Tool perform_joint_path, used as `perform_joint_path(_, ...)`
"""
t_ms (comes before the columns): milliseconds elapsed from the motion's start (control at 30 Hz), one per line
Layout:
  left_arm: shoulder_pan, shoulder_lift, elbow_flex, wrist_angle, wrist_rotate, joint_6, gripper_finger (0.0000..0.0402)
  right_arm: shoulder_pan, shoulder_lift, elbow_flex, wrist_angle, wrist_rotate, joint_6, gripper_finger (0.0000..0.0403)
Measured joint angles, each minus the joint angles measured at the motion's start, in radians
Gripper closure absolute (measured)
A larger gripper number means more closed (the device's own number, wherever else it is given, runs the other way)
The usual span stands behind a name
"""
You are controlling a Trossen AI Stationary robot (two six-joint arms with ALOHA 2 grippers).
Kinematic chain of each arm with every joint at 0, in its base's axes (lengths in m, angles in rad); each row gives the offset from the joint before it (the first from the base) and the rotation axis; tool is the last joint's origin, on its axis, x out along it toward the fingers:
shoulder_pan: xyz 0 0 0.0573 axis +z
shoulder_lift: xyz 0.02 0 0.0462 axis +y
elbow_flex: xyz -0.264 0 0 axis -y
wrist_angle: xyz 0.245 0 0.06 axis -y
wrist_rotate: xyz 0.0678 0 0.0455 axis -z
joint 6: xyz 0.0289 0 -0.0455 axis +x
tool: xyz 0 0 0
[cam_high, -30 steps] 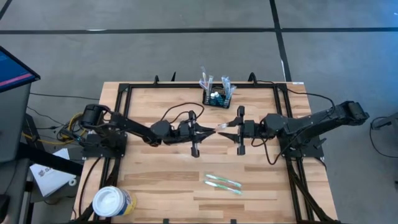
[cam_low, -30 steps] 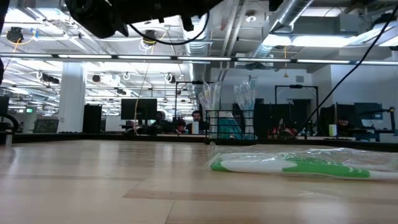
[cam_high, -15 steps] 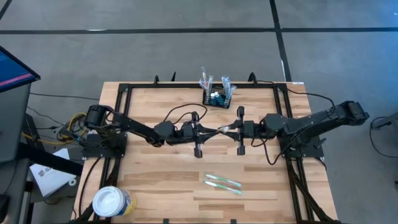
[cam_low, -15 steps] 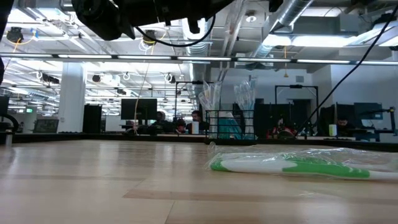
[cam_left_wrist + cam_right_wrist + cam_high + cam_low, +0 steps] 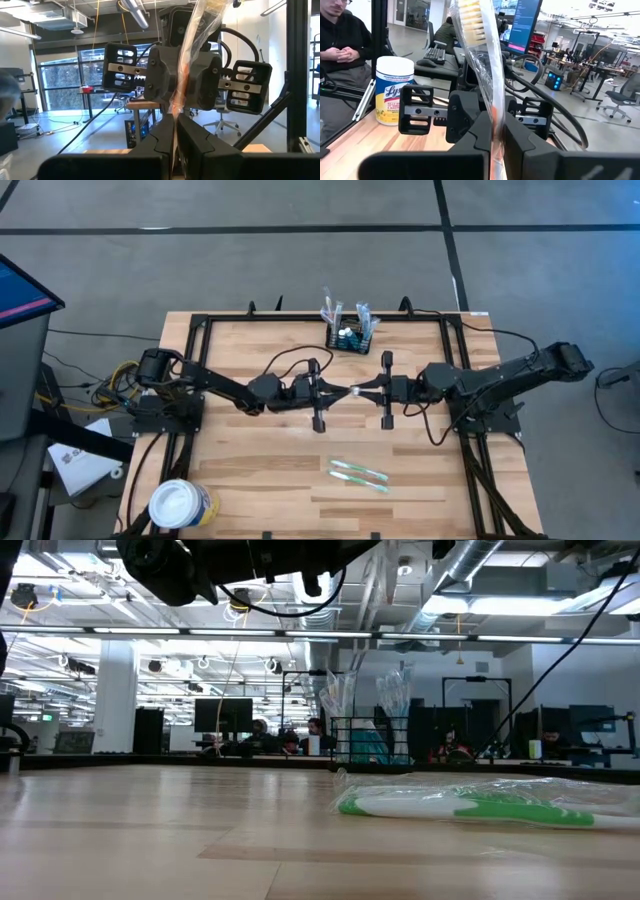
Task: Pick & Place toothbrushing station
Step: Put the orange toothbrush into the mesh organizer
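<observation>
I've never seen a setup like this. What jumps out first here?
Mid-table, the left end effector and right end effector meet nose to nose, both shut on one wrapped toothbrush held above the wood. Behind them stands the black mesh caddy; a white tub sits at the near-left corner.

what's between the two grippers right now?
High view: a wrapped toothbrush spans from the left gripper to the right gripper, both shut on it above the table.

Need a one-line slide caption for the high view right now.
Handover above mid-table: left gripper and right gripper both shut on a wrapped toothbrush, caddy behind.
</observation>
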Motion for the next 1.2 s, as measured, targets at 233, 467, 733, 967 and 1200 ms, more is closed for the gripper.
perform_joint_path(233, 0.001, -0.002, 0.0, -0.016, -0.001, 0.003, 0.0392, 0.0, 0.0, 0.0, -0.007, -0.001, 0.0, 0.0393)
perform_joint_path(467, 0.002, -0.019, -0.003, -0.051, -0.005, 0.023, 0.0347, 0.0, 0.0, 0.0, -0.008, -0.01, 0.001, 0.0393)
perform_joint_path(733, 0.002, -0.105, -0.004, -0.155, -0.029, 0.024, 0.0272, 0.0, 0.0, 0.0, -0.01, -0.024, 0.003, 0.0393)
perform_joint_path(967, 0.002, -0.155, -0.004, -0.154, 0.029, 0.024, 0.0251, -0.002, 0.0, 0.0, -0.011, -0.023, 0.011, 0.0393)
perform_joint_path(1200, -0.002, -0.147, 0.024, -0.158, 0.076, 0.047, 0.0249, -0.003, 0.0, 0.0, -0.009, -0.023, 0.011, 0.0393)
